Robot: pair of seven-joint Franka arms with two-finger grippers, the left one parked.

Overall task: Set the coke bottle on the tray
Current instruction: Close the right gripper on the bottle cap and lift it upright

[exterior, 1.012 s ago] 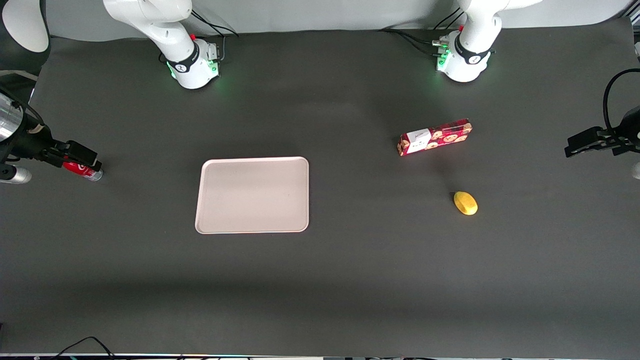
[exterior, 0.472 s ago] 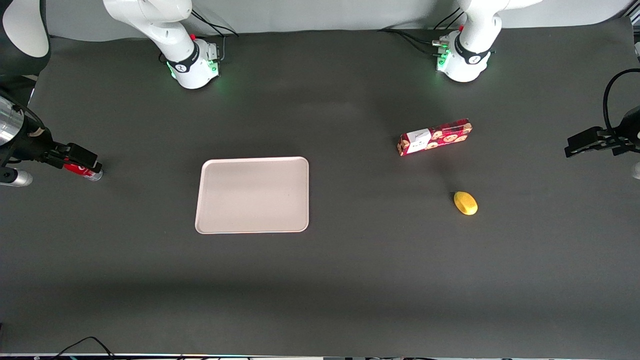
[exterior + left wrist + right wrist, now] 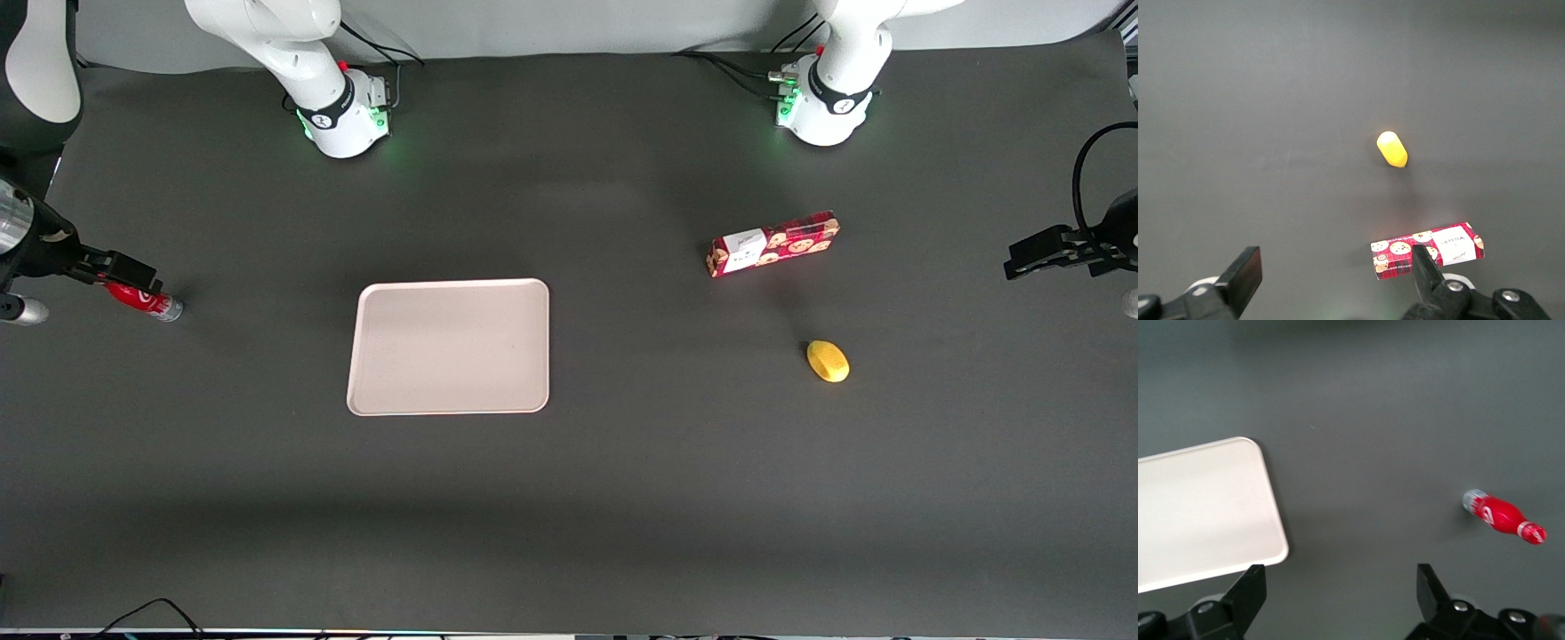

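Note:
The coke bottle (image 3: 147,301) is small and red with a silvery base. It lies on its side on the dark table at the working arm's end, base toward the tray. It also shows in the right wrist view (image 3: 1503,517). My right gripper (image 3: 123,270) hovers over the bottle's cap end, open and empty; in the right wrist view the gripper (image 3: 1341,587) has its fingers wide apart with bare table between them. The pale pinkish-beige tray (image 3: 449,347) lies flat mid-table, and two rounded corners of it (image 3: 1201,513) show in the right wrist view.
A red patterned cookie box (image 3: 773,244) and a yellow lemon-like thing (image 3: 828,361) lie toward the parked arm's end of the table; both also show in the left wrist view, the box (image 3: 1428,250) and the yellow thing (image 3: 1392,149). The table's edge is close beside the bottle.
My right gripper has drawn back from the bottle toward the working arm's end of the table, uncovering more of the bottle. The bottle and tray have not moved.

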